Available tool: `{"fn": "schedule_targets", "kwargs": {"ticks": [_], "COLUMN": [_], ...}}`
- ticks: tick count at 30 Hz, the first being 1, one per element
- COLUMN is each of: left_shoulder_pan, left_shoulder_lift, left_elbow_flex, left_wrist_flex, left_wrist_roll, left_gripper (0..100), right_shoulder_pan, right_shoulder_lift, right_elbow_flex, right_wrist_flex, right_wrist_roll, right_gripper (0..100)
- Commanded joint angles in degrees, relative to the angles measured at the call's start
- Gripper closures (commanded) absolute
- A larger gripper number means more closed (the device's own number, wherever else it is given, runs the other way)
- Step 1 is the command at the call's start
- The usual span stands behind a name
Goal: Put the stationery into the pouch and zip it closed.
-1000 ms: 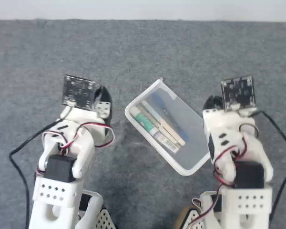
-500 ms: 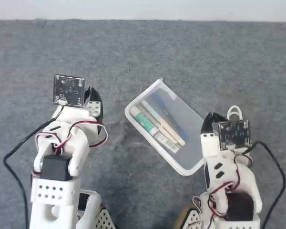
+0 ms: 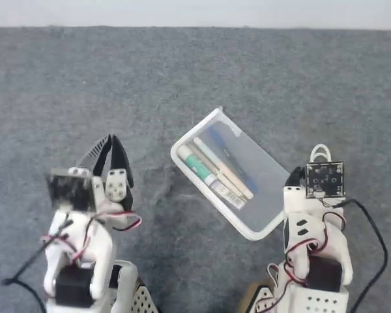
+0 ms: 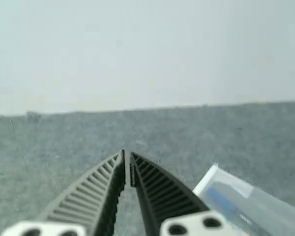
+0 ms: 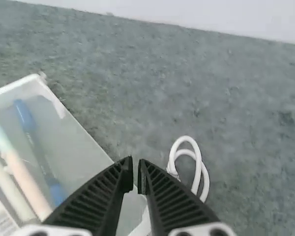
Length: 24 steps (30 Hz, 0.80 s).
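The clear plastic pouch [image 3: 262, 177] lies between the arms, with the coloured pens [image 3: 218, 171] already inside, so only zipping seems left. The left end effector [image 3: 111, 142] and the right end effector [image 5: 135, 166] are pinched together and empty. One must next grasp the zipper pull.

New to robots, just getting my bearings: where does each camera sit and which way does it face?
High view: overhead, facing down at the table; the left arm and right arm show.
Left wrist view: on that wrist, facing the far wall over the left gripper.
Right wrist view: on that wrist, facing down past the right gripper.
All three share the pouch.
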Motion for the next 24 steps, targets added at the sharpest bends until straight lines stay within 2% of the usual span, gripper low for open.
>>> {"fn": "schedule_targets", "kwargs": {"ticks": [1,6,11,24], "left_shoulder_pan": [-0.09,-0.09,-0.09,-0.18], "left_shoulder_lift": [-4.57,-3.16,-3.16,-3.78], "left_elbow_flex": [1.71,4.35,10.95,25.71], "left_wrist_flex": [0.35,0.18,0.18,-2.11], "left_wrist_roll": [0.26,-0.09,-6.59,-7.38], "left_gripper": [99,99,99,99], "right_shoulder_pan": [0.66,0.75,1.80,18.15], "right_shoulder_lift": [-0.84,-0.84,-0.84,-0.66], "right_elbow_flex": [1.23,5.54,10.90,13.01], "right_wrist_flex": [-0.84,-0.75,-0.75,-0.57], "right_wrist_roll": [0.35,0.44,0.53,0.62], "right_gripper": [99.2,99.2,99.2,99.2]}}
